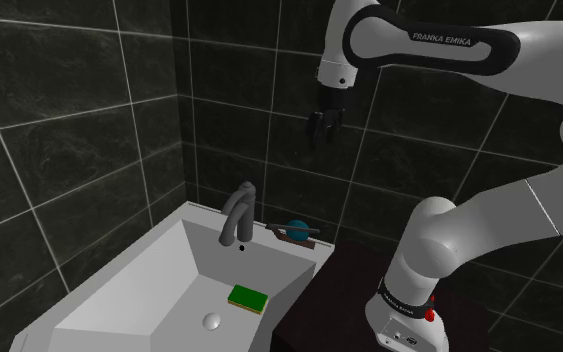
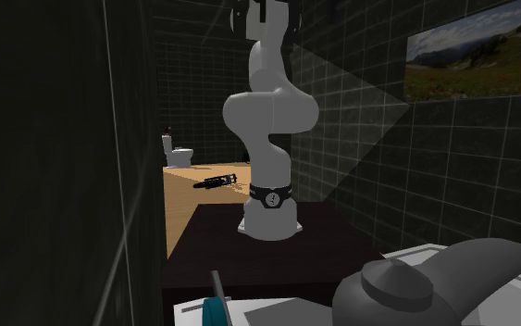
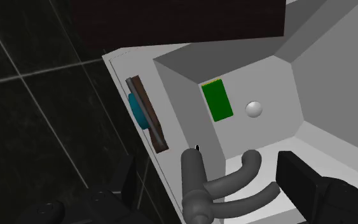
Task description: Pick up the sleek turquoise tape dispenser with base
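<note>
Tape dispenser (image 1: 297,231), turquoise roll on a brown base, sits on the back rim of the grey sink (image 1: 109,295), by the dark tiled wall, just beside the curved faucet (image 1: 237,215). White arm (image 1: 469,50) reaches over; a green sponge (image 1: 249,297) lies in the basin nr the drain (image 1: 211,321). The claw (image 1: 323,134) hangs well above the dispenser, fingers spread, empty.

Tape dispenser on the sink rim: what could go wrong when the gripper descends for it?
The tape dispenser sits on the narrow sink rim by the wall; a finger may hit that wall. The nearby faucet may block the open gripper. A nudge could drop the dispenser into the basin.
</note>
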`<action>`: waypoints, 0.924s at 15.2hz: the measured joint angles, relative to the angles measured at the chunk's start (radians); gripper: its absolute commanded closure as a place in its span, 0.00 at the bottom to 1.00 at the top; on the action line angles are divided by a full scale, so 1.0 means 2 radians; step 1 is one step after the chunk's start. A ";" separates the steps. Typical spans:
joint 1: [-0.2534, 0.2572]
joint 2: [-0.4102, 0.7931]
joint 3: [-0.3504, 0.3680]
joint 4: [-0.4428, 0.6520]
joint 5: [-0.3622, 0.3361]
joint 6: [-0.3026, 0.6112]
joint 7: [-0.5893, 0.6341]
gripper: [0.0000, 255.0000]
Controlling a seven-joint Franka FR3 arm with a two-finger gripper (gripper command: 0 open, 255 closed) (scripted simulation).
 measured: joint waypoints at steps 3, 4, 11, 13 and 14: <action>0.000 0.005 -0.005 -0.014 -0.004 0.015 -0.009 0.00; 0.000 0.010 -0.008 -0.024 -0.008 0.027 -0.017 0.00; 0.001 0.074 -0.033 -0.085 -0.031 0.128 -0.066 0.00; 0.000 0.096 -0.040 -0.097 -0.038 0.156 -0.081 0.00; 0.000 0.112 -0.044 -0.101 -0.041 0.172 -0.088 0.00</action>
